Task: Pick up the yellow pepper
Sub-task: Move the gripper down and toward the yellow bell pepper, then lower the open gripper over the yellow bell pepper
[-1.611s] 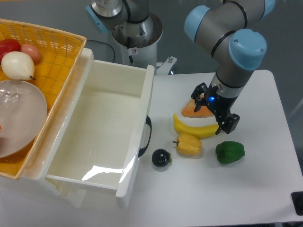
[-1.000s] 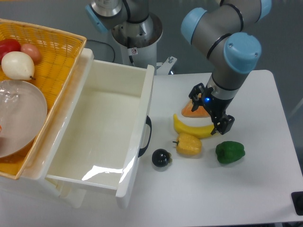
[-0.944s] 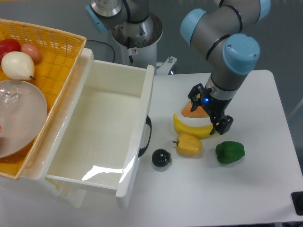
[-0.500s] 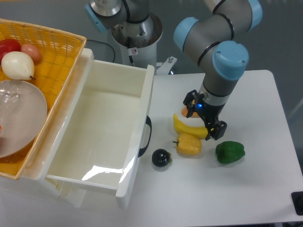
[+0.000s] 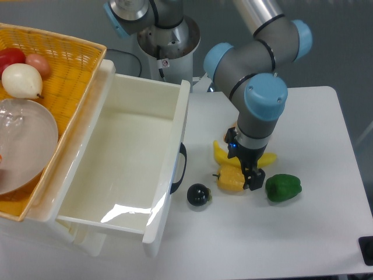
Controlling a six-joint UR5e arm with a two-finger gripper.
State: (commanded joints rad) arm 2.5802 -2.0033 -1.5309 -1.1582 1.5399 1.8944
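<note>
The yellow pepper (image 5: 231, 181) lies on the white table (image 5: 315, 122) between a small dark round fruit and a green pepper. My gripper (image 5: 243, 165) hangs just above the pepper's right side, pointing down, and looks open with nothing held. One dark finger (image 5: 254, 178) stands at the pepper's right edge. The other finger shows at the wrist's left side, over the banana.
A yellow banana (image 5: 266, 158) lies just behind the pepper, partly under the arm. The green pepper (image 5: 283, 188) sits to the right and the dark fruit (image 5: 199, 195) to the left. An open white drawer (image 5: 128, 157) and a yellow basket (image 5: 58, 64) fill the left side.
The arm has swung left and toward the front, carrying the gripper from over the banana's right end to just above the yellow pepper. It now covers the orange piece behind the banana.
</note>
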